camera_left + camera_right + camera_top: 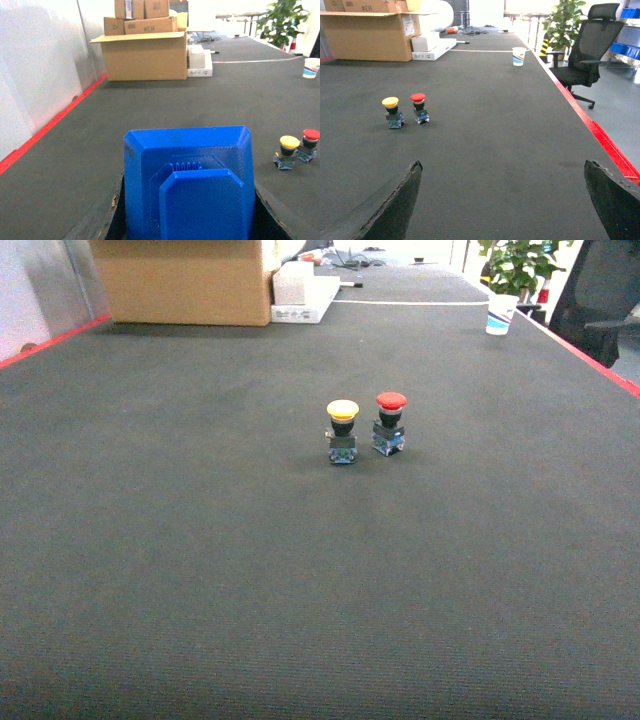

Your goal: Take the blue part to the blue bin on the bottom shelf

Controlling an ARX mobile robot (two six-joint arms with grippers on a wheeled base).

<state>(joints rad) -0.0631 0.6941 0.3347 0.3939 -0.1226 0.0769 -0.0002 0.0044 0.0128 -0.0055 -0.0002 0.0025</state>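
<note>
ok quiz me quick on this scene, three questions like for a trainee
1. Multiple choice: in the head view, the push button standing just left of the red push button has a cap that is: A green, B yellow, C blue.
2. True or false: the right gripper is shut.
3. Fill in the blank: the blue part sits between the fingers of the ___ gripper.

Key:
1. B
2. False: it is open, with only bare table between its fingers.
3. left
</note>
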